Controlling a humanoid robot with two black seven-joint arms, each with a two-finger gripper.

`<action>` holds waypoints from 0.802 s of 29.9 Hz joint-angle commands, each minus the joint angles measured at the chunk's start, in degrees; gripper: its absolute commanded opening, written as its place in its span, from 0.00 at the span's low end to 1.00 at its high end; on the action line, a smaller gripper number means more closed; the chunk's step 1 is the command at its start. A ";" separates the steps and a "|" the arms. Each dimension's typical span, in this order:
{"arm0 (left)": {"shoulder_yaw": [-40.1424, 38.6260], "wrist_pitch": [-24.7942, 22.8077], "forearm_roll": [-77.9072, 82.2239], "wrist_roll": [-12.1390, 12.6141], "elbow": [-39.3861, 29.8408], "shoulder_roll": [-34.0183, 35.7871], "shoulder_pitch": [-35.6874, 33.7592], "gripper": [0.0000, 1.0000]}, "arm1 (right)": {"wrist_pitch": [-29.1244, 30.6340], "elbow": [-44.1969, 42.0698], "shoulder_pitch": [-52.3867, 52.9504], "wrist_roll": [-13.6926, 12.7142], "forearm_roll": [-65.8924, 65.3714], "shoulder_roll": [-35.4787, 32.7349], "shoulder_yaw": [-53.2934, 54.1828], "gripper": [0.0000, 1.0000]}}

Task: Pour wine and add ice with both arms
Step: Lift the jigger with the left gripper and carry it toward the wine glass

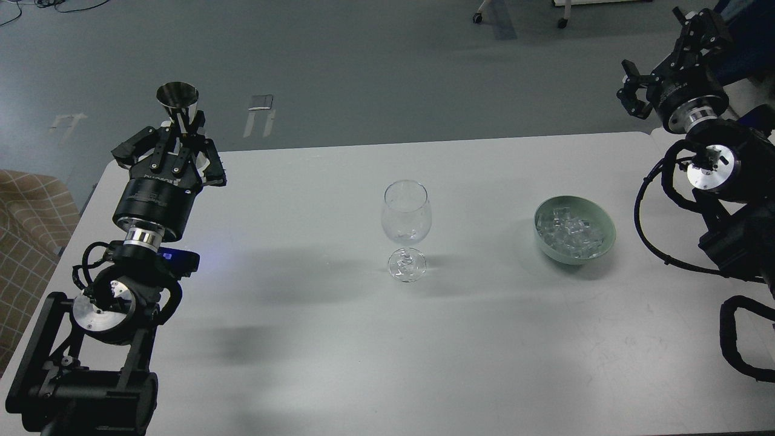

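Note:
My left gripper is shut on the lower part of a small conical metal cup and holds it upright above the table's far left corner. An empty clear wine glass stands at the middle of the white table. A pale green bowl to its right holds a heap of clear ice cubes. My right gripper is at the far right, beyond the table's back edge, with its fingers spread and nothing between them.
A beige checked seat stands off the table's left edge. Chair castors show on the grey floor at the back. My right arm's black cables loop over the table's right edge near the bowl.

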 commanded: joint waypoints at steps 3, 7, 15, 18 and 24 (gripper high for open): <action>3.16 0.21 2.62 0.47 -3.38 -0.86 0.84 0.00 | 0.00 3.46 -1.96 -0.01 0.00 -1.19 -0.13 1.00; 3.87 2.58 2.80 0.30 -3.82 -1.38 0.84 0.00 | 0.00 3.55 -2.31 -0.01 0.00 -1.80 -0.13 1.00; 9.49 3.11 4.46 0.48 -4.44 -3.23 -1.09 0.00 | -0.09 3.47 -3.02 0.08 0.00 -2.59 0.49 1.00; 11.60 3.11 6.04 0.65 -4.00 -3.41 -2.93 0.00 | -0.18 3.55 -3.10 0.08 0.00 -2.60 0.58 1.00; 13.89 3.72 8.85 0.74 -3.74 -4.19 -5.39 0.00 | -0.18 3.47 -3.10 0.08 0.00 -2.86 0.58 1.00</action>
